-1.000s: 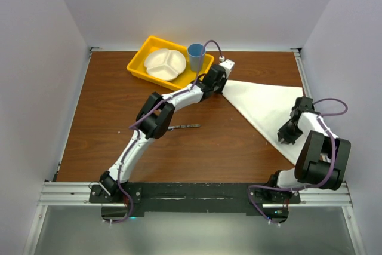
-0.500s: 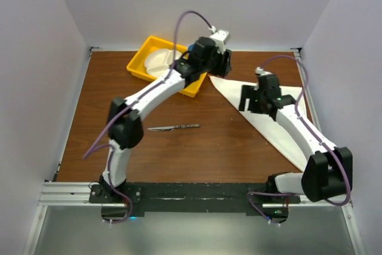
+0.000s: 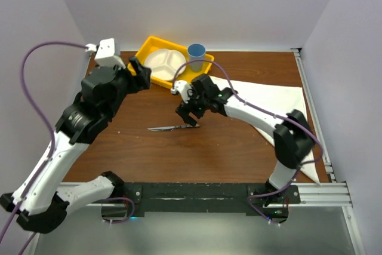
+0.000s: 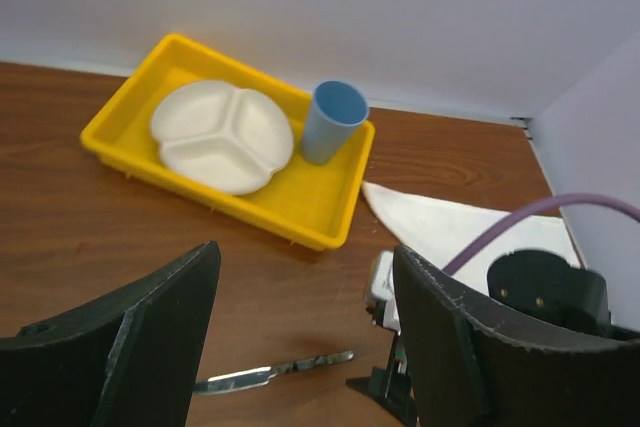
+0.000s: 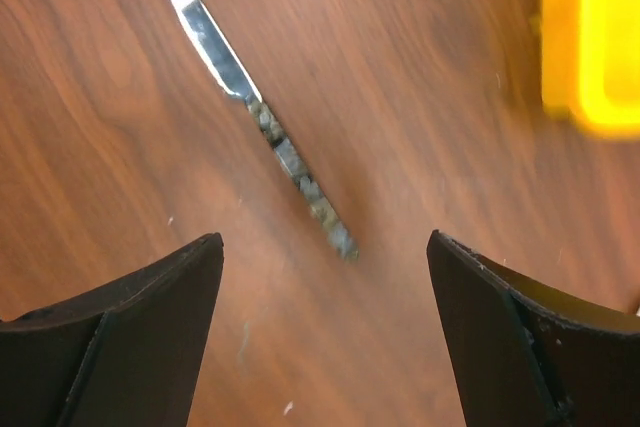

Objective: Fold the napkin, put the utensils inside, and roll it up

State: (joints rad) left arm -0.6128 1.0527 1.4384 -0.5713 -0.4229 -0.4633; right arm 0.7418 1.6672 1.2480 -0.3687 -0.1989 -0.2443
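The white napkin [image 3: 268,103] lies folded into a triangle on the right of the table, also in the left wrist view [image 4: 440,227]. A knife [image 3: 173,127] with a dark handle lies flat on the wood at mid-table, blade pointing left. My right gripper [image 3: 189,116] hovers open just over the handle end; in its wrist view the knife [image 5: 270,132] lies ahead of the open gripper [image 5: 325,337], untouched. My left gripper [image 3: 138,72] is raised high at the left, open and empty [image 4: 305,347], looking down on the knife [image 4: 270,374].
A yellow tray [image 3: 138,64] at the back holds a white divided plate [image 3: 165,61] and a blue cup [image 3: 196,55]. The tray's corner [image 5: 590,37] shows in the right wrist view. Walls close in the left, back and right sides.
Both grippers let go of the napkin and opened. The left arm swung up and away to the left. The right gripper crossed left from the napkin to above the knife's handle.
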